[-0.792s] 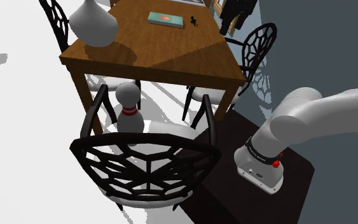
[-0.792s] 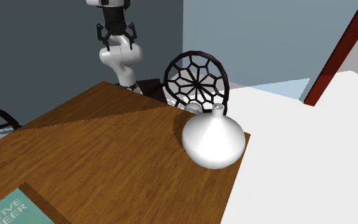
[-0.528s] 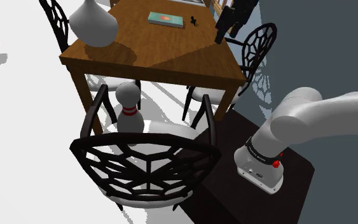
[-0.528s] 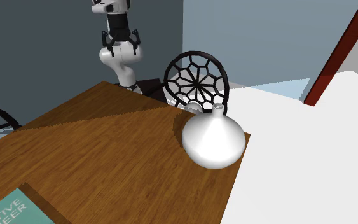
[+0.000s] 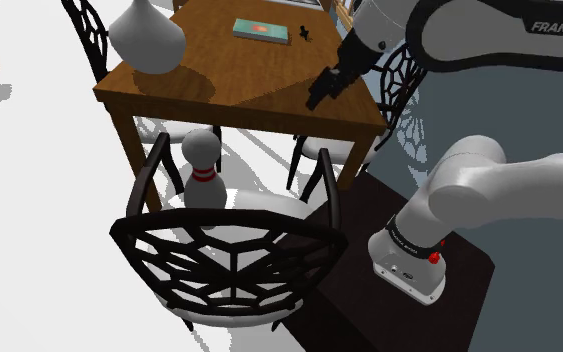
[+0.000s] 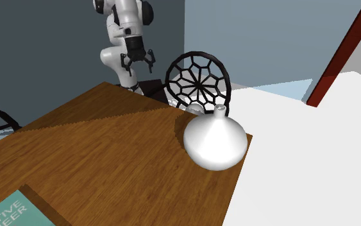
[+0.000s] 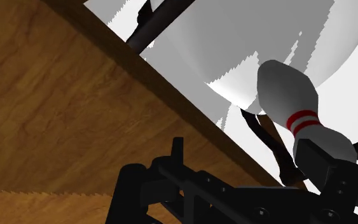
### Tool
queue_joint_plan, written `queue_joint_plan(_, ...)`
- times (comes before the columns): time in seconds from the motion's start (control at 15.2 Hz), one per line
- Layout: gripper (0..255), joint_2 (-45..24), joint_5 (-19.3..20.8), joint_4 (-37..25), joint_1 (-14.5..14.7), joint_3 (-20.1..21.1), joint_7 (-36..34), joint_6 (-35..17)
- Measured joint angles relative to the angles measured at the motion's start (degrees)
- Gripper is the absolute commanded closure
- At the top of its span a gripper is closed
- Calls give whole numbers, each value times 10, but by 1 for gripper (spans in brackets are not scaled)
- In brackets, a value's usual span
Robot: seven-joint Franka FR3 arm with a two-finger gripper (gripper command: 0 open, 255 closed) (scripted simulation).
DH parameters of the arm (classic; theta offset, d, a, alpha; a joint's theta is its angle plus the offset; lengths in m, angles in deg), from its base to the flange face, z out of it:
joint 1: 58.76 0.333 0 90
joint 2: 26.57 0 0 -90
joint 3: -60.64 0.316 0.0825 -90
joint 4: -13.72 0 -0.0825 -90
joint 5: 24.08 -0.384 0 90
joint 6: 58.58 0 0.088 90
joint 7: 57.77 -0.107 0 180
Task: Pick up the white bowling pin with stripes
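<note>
Status: pick not started, approach phase only. The gripper (image 5: pixel 323 90) hangs over the near right corner of the wooden table (image 5: pixel 239 80) in the shoulder view, angled down toward the chair side. Its fingers stand wide apart with nothing between them, so it's holding nothing. The target is the bowling pin (image 5: pixel 202 170), pale with two red stripes at the neck. It stands upright on the pale seat of the black lattice-back chair (image 5: pixel 229 216) at the table's near end. The pin is well apart from the gripper, below tabletop level and past the table edge. In the wrist view it sits beyond the table edge, off toward one finger rather than centred between the two. Nothing is done yet beyond facing the pin. Left to do: clear the table edge, drop to seat height, centre on the pin, close, lift. My read is that the chair's arms and backrest crowd the pin, so the descent looks tight. The white vase (image 5: pixel 147 38) and teal book (image 5: pixel 261 30) on the table are out of the way.
</note>
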Motion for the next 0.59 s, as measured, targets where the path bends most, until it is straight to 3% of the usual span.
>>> queue_joint_plan(0.26,0,-9,-31,86,26,34,-17,-162)
queue_joint_plan(0.46,0,-61,-58,132,48,78,-43,-309)
queue_joint_plan(0.59,0,-82,-64,140,52,88,-49,-357)
